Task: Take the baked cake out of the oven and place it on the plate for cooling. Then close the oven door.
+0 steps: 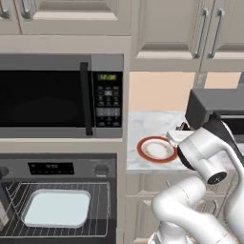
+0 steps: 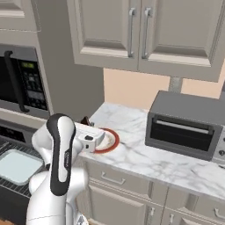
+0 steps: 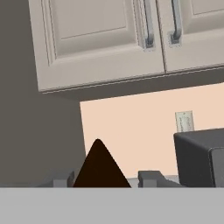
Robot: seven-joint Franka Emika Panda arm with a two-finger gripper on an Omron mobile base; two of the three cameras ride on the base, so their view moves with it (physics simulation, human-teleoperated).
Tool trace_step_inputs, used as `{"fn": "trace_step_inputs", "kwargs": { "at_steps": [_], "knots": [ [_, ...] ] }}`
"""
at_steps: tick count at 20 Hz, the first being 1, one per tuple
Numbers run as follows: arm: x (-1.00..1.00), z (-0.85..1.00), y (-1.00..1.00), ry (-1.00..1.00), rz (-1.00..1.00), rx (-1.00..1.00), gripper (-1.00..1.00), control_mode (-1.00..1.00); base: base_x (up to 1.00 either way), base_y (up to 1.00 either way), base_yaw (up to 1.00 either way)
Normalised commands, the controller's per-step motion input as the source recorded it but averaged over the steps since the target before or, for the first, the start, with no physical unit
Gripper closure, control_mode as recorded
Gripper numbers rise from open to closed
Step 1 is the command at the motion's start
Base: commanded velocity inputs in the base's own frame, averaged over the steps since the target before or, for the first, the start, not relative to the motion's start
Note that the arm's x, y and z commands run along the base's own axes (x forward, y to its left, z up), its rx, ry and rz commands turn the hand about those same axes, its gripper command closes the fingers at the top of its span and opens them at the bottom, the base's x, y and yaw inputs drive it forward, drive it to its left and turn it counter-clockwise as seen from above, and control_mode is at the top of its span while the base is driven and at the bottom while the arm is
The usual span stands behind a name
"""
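The baked cake (image 3: 100, 168), a small dark-brown wedge, sits between my two finger tips in the hand view. My gripper (image 1: 181, 129) is shut on it. It hovers over the far left rim of the plate (image 1: 157, 149), round and white with a red-orange rim, on the marble counter. From the right base view the gripper (image 2: 84, 122) and the cake's dark tip (image 2: 85, 119) stand just left of the plate (image 2: 110, 139). The oven (image 1: 50, 167) is open at the lower left, showing its wire rack; the oven door is out of view.
A pale rectangular tray (image 1: 57, 207) lies on the oven rack. The microwave (image 1: 47, 97) hangs above the oven. A grey toaster oven (image 2: 184, 127) stands on the counter right of the plate. Wall cabinets (image 3: 100, 39) hang overhead.
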Motion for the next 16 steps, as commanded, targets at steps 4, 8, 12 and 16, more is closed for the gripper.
{"fn": "trace_step_inputs", "kwargs": {
  "at_steps": [4, 8, 12, 16],
  "knots": [
    [0.00, 0.00, 0.00, 0.00, 0.00, 0.00, 1.00, 1.00, 0.41, -0.58, 0.23],
    [0.00, 0.00, 0.00, 0.00, 0.00, 0.00, 1.00, 1.00, 0.22, -0.48, 0.23],
    [0.00, -0.07, 0.00, 0.03, 0.02, 0.00, 1.00, -1.00, 0.06, -0.16, 0.12],
    [0.00, -0.25, 0.01, 0.18, 0.07, -0.02, 1.00, -1.00, 0.00, 0.00, 0.00]
  ]
}}
